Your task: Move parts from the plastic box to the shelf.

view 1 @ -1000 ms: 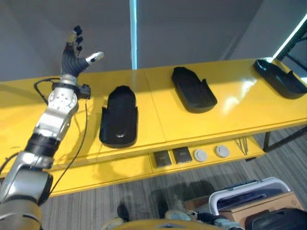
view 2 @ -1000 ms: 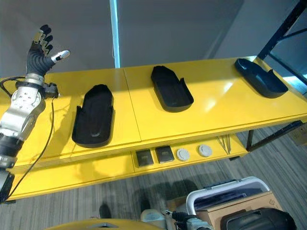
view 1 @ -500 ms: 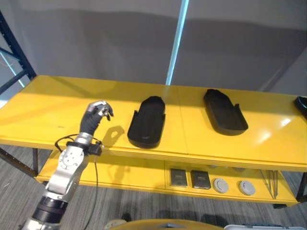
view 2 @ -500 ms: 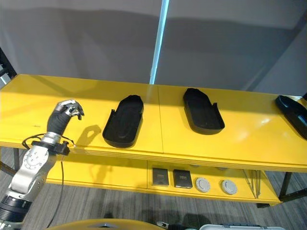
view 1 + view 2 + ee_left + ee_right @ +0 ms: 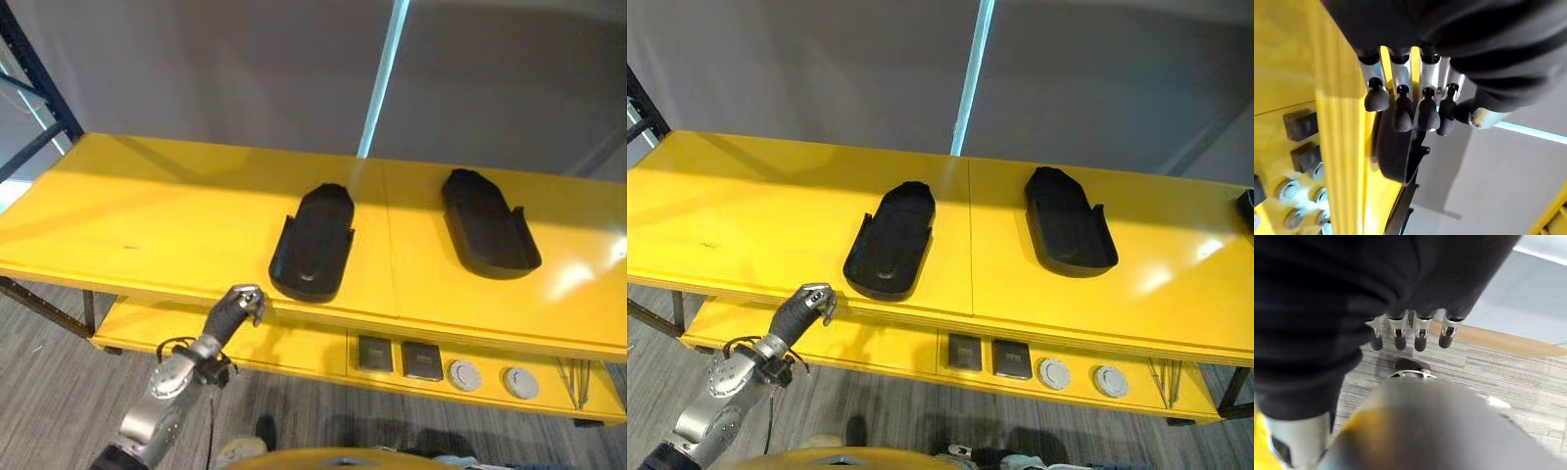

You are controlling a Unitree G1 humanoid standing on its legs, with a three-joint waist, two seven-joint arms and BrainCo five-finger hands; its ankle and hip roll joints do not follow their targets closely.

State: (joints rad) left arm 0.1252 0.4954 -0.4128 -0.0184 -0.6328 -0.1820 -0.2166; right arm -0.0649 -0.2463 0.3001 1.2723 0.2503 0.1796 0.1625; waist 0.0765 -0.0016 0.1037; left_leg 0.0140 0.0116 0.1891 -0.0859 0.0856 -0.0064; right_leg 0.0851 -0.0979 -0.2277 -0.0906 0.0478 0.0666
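Observation:
Two black moulded parts lie on the yellow shelf [image 5: 147, 215]: one near the middle [image 5: 312, 240] and one to its right [image 5: 488, 223]. The tip of a third part [image 5: 1247, 206] peeks in at the far right edge. My left hand [image 5: 238, 304] hangs in front of the shelf's front edge, below and left of the middle part, its fingers [image 5: 1400, 110] curled on nothing. In the left wrist view the middle part [image 5: 1393, 156] sits past the fingertips. My right hand [image 5: 1410, 335] hangs low over the grey floor, fingers open and holding nothing.
A lower yellow shelf holds two dark square blocks [image 5: 374, 352] and two round grey discs [image 5: 464, 374]. A dark blue rack post [image 5: 39, 93] stands at the far left. A grey wall with a light strip [image 5: 384, 73] backs the shelf.
The camera has swung left. My left hand, spread high a second ago, curled its fingers and dropped from above the shelf top to below its front edge.

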